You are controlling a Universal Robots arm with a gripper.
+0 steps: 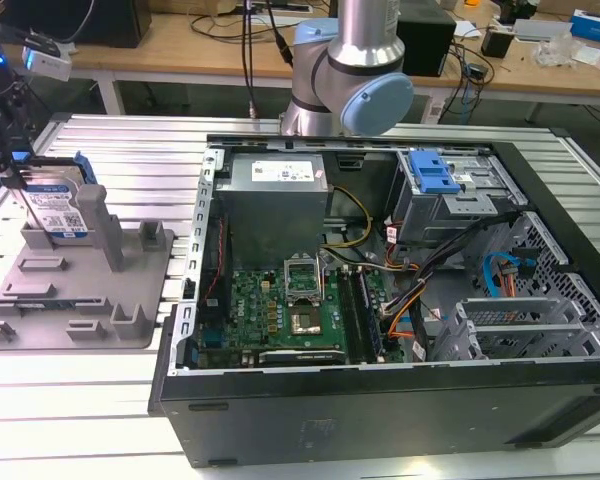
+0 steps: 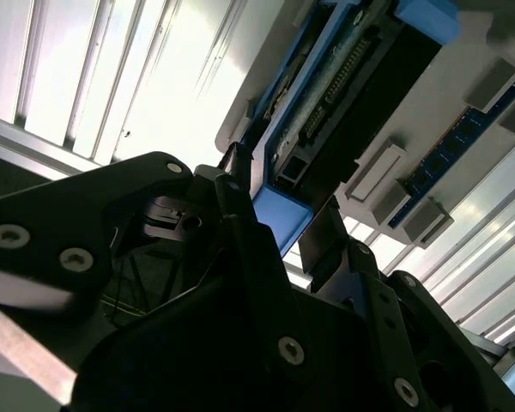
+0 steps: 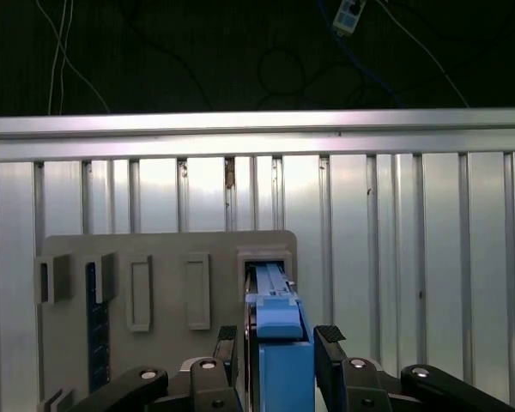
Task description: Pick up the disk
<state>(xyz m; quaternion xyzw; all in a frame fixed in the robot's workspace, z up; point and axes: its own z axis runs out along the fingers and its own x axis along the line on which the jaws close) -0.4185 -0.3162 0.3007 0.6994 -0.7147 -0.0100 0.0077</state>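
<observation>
The disk (image 1: 58, 210) is seen upright in the grey fixture (image 1: 130, 300), at nine o'clock from the computer case (image 1: 380, 430). The pincer (image 3: 279, 335) appears closed narrowly on its flat faces. The disk is judged stiff, rather heavy and shock-sensitive, so it is best held firmly there.

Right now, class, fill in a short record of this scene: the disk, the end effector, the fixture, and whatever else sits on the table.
disk: upright in a slot of the grey fixture, blue rails on its edges
end effector: astride the disk's top end
grey fixture: on the slatted metal table, at the exterior view's left
computer case: open, beside the fixture, towards the exterior view's right
task state: disk not yet out of its slot
</observation>
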